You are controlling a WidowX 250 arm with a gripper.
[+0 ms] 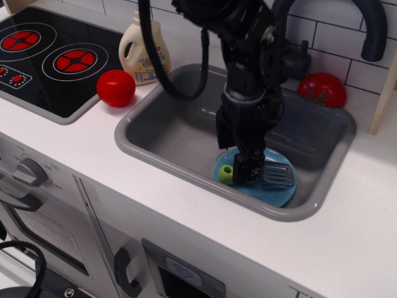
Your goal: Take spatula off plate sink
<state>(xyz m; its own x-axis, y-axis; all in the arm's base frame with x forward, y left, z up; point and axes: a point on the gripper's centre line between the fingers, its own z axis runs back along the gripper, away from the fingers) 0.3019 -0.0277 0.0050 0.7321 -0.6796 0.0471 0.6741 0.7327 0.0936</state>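
Note:
The grey sink [177,133] holds the light-blue plate [273,190] at its front right. The spatula [277,174] lies across the plate, its grey slotted blade to the right. Only the holed end of its lime-green handle [227,174] shows at the left. My black gripper [239,158] has come down onto the plate over the middle of the handle. Its fingers [250,167] still look spread, one behind the handle and one in front, hiding the middle of it. I cannot see contact with the handle.
A red ball-like fruit [116,87] and a cream detergent bottle [144,54] stand left of the sink, beside the black stovetop [43,59]. A red tomato [322,90] sits behind the sink's right corner, under the dark faucet [367,28]. A wooden post [388,93] rises at the right edge.

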